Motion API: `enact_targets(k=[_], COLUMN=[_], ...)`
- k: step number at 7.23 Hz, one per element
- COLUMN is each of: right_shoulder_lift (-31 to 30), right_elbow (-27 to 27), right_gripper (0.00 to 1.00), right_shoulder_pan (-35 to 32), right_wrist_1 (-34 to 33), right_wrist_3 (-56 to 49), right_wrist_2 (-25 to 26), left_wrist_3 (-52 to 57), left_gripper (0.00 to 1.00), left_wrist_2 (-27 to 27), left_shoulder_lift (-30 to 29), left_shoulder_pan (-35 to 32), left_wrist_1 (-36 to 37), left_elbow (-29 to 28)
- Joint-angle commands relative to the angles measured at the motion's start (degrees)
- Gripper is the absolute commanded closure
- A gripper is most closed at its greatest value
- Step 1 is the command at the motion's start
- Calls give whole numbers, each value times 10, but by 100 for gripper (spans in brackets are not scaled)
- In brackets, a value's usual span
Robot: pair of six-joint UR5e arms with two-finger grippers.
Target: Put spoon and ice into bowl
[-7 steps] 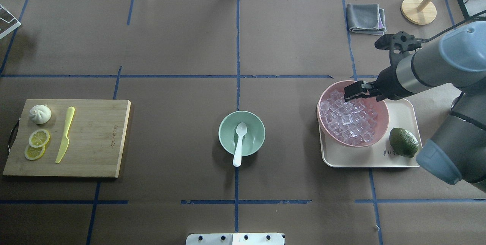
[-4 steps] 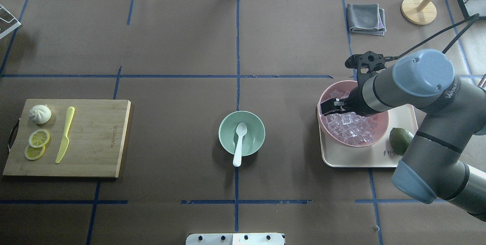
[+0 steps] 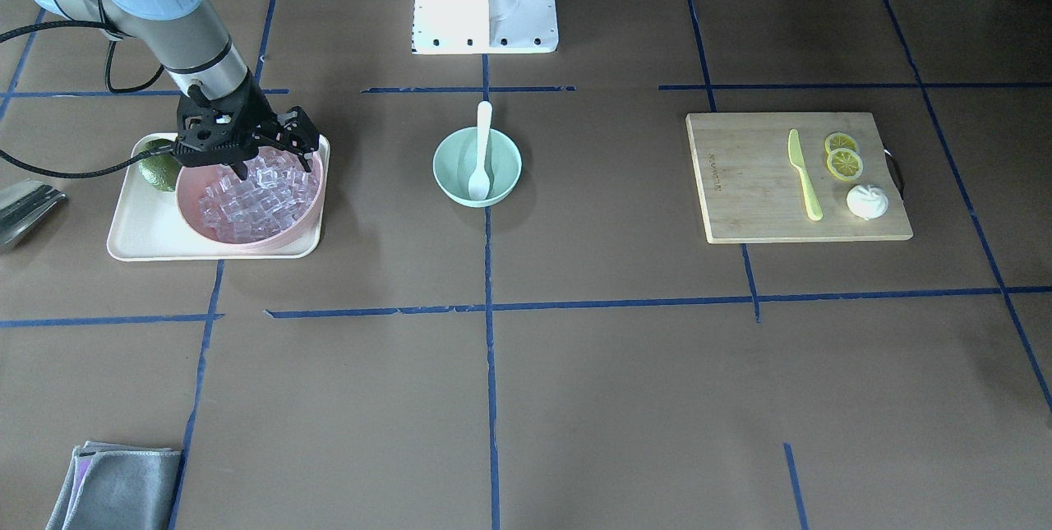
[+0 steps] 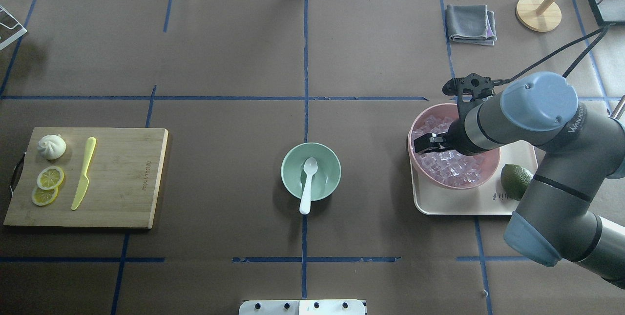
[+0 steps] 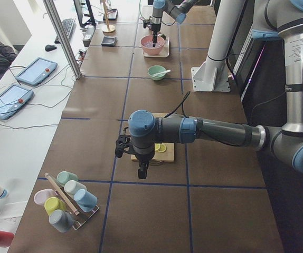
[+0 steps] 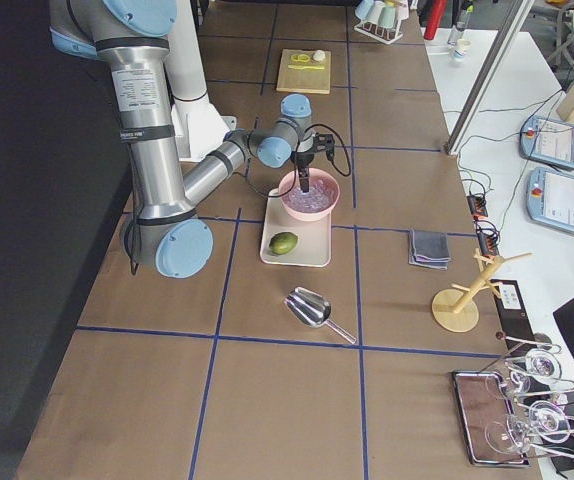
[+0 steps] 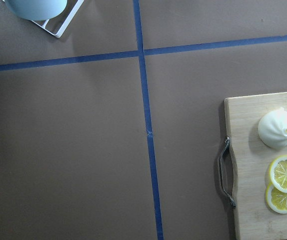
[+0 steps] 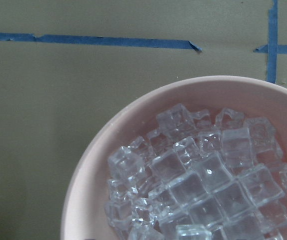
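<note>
The white spoon [image 4: 307, 185] lies with its head in the mint-green bowl [image 4: 324, 158] at the table's middle, its handle over the near rim; both show in the front view, spoon [image 3: 483, 144] and bowl [image 3: 456, 172]. The ice [image 4: 451, 167] fills the pink bowl [image 4: 492, 164] on the right. My right gripper [image 4: 424, 145] hangs open just over the ice at the bowl's left part [image 3: 274, 164]. The right wrist view shows ice [image 8: 203, 185] close below. My left gripper [image 5: 142, 173] shows only in the exterior left view, beside the cutting board's end; I cannot tell its state.
The pink bowl stands on a cream tray [image 4: 468, 206] with an avocado [image 4: 515, 180]. A cutting board [image 4: 127, 178] at the left holds a yellow-green knife [image 4: 84, 173], lemon slices [image 4: 49, 179] and a bun [image 4: 51, 146]. A grey cloth [image 4: 471, 23] lies at back right.
My right arm has swung left and lowered, carrying the gripper from the pink bowl's far rim to its left part over the ice. Spoon and mint bowl have not moved.
</note>
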State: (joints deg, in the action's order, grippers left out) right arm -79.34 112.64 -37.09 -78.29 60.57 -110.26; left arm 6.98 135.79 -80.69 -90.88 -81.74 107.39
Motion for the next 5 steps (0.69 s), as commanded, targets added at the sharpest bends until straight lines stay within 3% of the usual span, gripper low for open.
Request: enact_targets(k=[1, 5], right_shoulder_lift=[-12, -13], right_elbow=[2, -6], right_gripper=[6, 19], right_shoulder_pan=[-1, 1], right_wrist_1=[0, 0], right_wrist_3=[-2, 3], right_wrist_2=[0, 0], left_wrist_3=[0, 0], left_gripper=[0, 0], left_wrist_2=[0, 0], left_shoulder_lift=[1, 1], left_shoulder_pan=[0, -1], left_wrist_1=[0, 0], left_elbow=[2, 4])
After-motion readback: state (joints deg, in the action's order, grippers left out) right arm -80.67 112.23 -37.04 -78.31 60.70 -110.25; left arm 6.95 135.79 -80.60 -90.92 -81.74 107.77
